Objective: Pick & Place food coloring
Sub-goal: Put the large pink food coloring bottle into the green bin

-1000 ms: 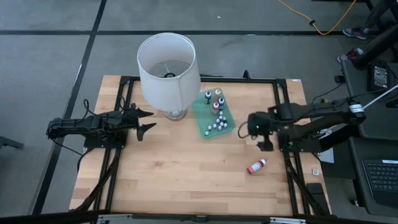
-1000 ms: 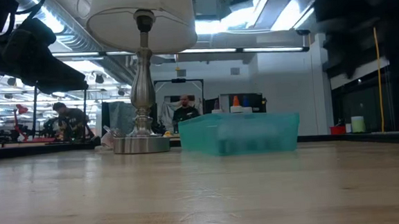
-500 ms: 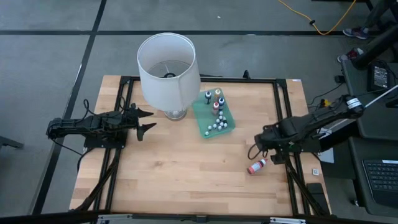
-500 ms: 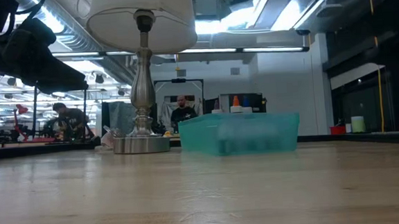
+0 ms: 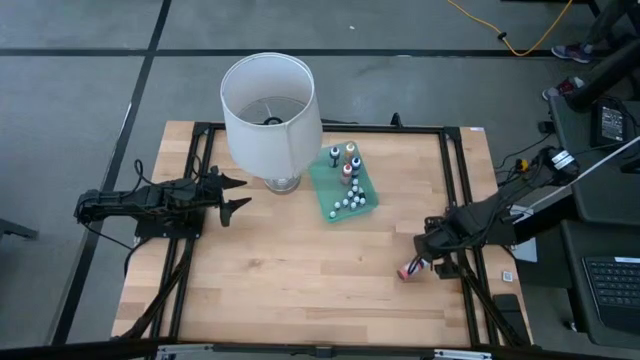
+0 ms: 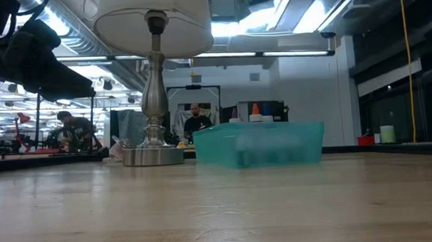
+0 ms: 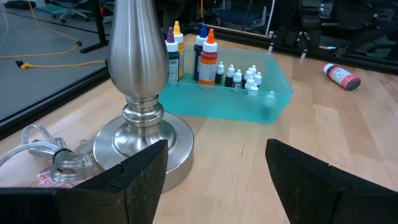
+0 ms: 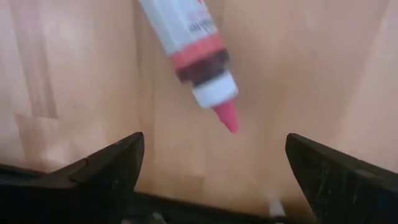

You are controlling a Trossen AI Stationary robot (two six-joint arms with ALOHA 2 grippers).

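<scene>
A small red food coloring bottle (image 5: 409,270) lies on its side on the wooden table near the right edge; its pink tip (image 8: 227,117) shows in the right wrist view. My right gripper (image 5: 430,252) hovers open just above it, pointing down, one finger on each side of the tip without touching. Several more food coloring bottles (image 5: 346,178) stand in a translucent green tray (image 5: 326,192) at the table's far middle. My left gripper (image 5: 236,195) waits open at the left, beside the lamp.
A lamp with a big white shade (image 5: 270,105) and a silver base (image 7: 140,127) stands left of the tray, its cord (image 7: 43,146) coiled beside it. Black frame rails (image 5: 462,200) run along the table's sides. People show in the room beyond (image 6: 199,120).
My right gripper has swung from beside the tray toward the table's near edge and gone down, tipping more steeply downward, and now stands over the lying red bottle. It has stayed open. The bottle has not moved.
</scene>
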